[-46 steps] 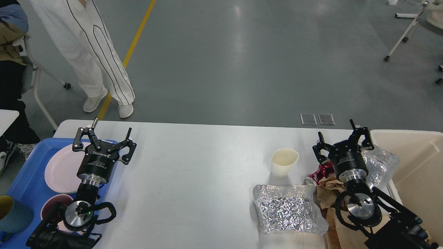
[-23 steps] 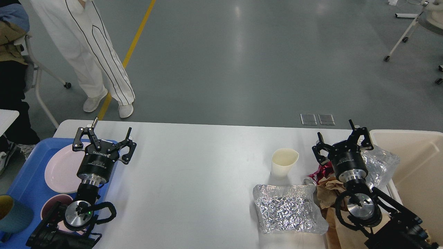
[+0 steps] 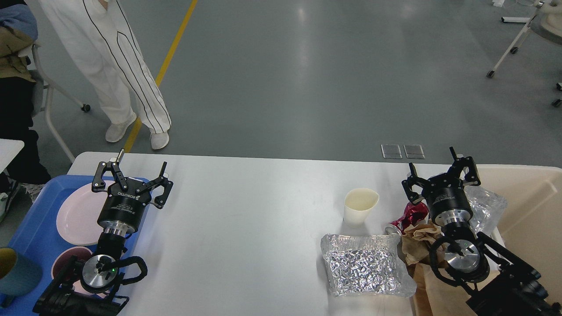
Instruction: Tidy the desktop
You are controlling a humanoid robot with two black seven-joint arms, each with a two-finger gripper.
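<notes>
The white desktop (image 3: pixel 254 219) fills the lower part of the head view. On its right side stand a cream paper cup (image 3: pixel 360 205), a crumpled foil tray (image 3: pixel 364 265), a crushed red can (image 3: pixel 406 218), brown paper (image 3: pixel 417 243) and a second foil piece (image 3: pixel 485 206). My right gripper (image 3: pixel 432 166) is open and empty, above the can and the foil near the beige bin. My left gripper (image 3: pixel 140 169) is open and empty, over the desktop's left end beside the blue tray.
A blue tray (image 3: pixel 33 228) at the left edge holds a pink plate (image 3: pixel 79 215), a pink bowl (image 3: pixel 66 259) and a dark cup (image 3: pixel 15 272). A beige bin (image 3: pixel 531 206) stands at the right edge. A person in white (image 3: pixel 118 66) stands beyond the table's far left corner.
My right gripper has moved slightly right and away, toward the bin, uncovering more of the red can. My left arm has not moved.
</notes>
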